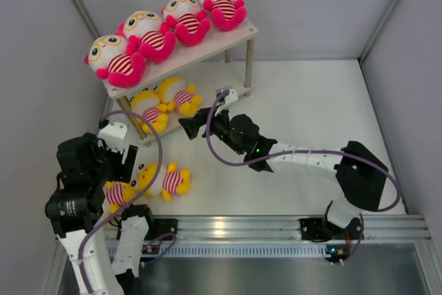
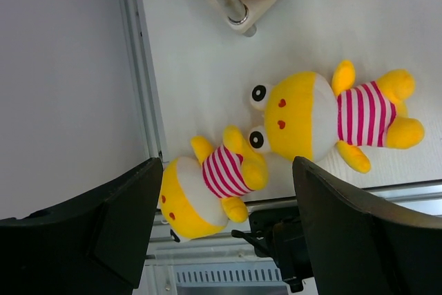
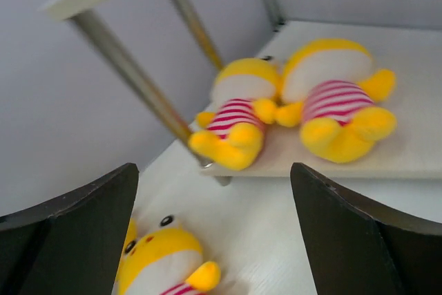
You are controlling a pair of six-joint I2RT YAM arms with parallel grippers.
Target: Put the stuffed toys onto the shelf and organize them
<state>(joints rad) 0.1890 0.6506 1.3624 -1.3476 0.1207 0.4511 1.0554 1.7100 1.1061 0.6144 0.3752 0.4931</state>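
**Six dolls shelved, two yellow ones left on the desk**

The left claw [image 2: 226, 164] hangs with its fingers spread wide and nothing between them. It is right above the two loose yellow dolls by the desk's near left corner. One doll [image 2: 207, 188] lies close to the near edge, the other [image 2: 324, 119] just beside it toward the middle. The claw touches neither.

The right claw [image 3: 213, 170] is also wide open and empty. It points toward the lower board [image 3: 387, 160] of the shelf and stops short of it.

The shelf [image 1: 235, 36] stands in the far left corner of the desk [image 1: 311, 101]. Its top board carries four pink-limbed dolls [image 1: 148, 32] in a row, and the lower board holds two yellow dolls [image 3: 238, 112] side by side, touching.

I judge the task about three quarters done. The two loose dolls need lifting onto the lower board, whose free room is mostly in plain view to the right of its two dolls.
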